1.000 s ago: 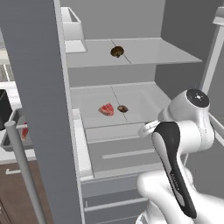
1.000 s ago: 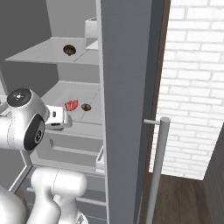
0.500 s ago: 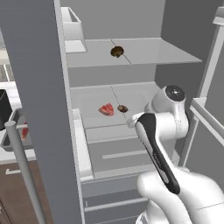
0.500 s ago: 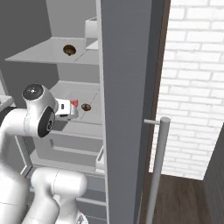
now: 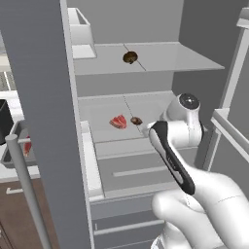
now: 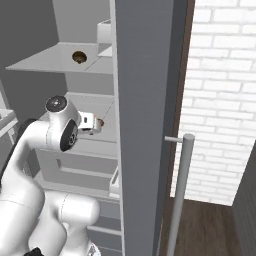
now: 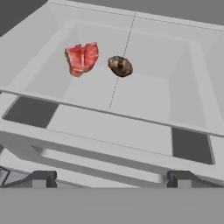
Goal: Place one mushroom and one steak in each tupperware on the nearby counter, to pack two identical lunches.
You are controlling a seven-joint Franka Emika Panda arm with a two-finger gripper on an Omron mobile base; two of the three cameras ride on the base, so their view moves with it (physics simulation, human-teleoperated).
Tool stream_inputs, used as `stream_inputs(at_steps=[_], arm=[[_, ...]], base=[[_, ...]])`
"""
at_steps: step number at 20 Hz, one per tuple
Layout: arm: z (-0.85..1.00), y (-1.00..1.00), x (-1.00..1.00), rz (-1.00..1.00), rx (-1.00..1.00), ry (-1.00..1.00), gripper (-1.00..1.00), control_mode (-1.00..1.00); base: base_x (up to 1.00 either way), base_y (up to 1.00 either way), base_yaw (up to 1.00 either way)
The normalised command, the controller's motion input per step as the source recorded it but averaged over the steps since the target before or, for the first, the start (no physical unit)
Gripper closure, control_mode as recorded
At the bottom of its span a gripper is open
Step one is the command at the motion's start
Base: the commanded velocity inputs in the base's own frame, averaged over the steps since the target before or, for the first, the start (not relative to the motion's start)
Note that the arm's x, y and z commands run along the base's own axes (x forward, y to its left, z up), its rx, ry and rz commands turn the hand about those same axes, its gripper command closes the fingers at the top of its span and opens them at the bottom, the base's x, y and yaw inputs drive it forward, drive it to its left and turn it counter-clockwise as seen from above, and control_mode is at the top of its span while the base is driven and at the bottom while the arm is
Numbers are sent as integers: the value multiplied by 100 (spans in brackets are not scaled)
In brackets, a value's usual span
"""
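The arm has been swung in toward the open fridge over the last second, and the hand (image 7: 109, 177) is now pointed into the middle shelf (image 5: 160, 104). Its fingers are spread fully and nothing is held.

On that shelf a steak (image 7: 82, 58) and a mushroom (image 7: 120, 66) are seen lying just beside each other, apart, well ahead of the fingertips. A second mushroom (image 5: 130, 57) is seen on the upper shelf (image 5: 189, 56).

One steak already lies in a tupperware on the counter, so the packing is judged to be under way. The reach is judged to be an approach to one of the two shelf items; which one cannot be told.
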Motion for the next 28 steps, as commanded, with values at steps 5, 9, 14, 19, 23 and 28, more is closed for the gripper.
stream_inputs(at_steps=[5,9,14,19,23,28], arm=[[-33,0,72,-5,1,-2,-100,-100],[-10,0,98,0,5,0,-100,-100],[-2,0,96,0,5,1,-100,-100],[-11,4,72,0,1,1,-100,-100],[-18,10,50,0,0,0,-100,-100],[-28,17,38,0,-1,2,-100,-100]], base=[[0,0,0],[0,0,0],[0,0,0],[0,0,0],[0,0,0],[0,0,0]])
